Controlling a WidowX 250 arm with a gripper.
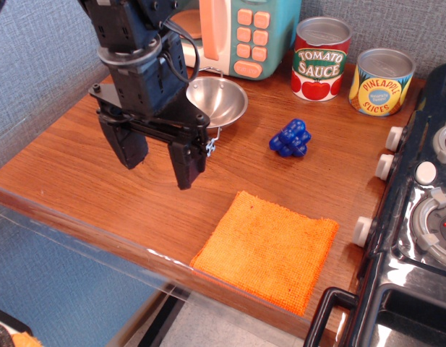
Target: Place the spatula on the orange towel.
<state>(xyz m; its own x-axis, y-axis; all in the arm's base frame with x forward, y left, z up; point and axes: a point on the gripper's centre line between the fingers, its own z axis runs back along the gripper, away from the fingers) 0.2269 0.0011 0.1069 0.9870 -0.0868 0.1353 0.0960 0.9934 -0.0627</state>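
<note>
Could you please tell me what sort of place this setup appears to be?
Probably a toy kitchen: a wooden counter holds a pastel toy microwave, a red tomato sauce can and a black play stove.

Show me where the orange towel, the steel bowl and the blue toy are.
orange towel (269, 249), main view, middle of the cloth
steel bowl (221, 101), main view, inner wall
blue toy (290, 138), main view, centre of its bumpy body

Bright even light, soft shadows, stove gloss glare, sharp focus
</note>
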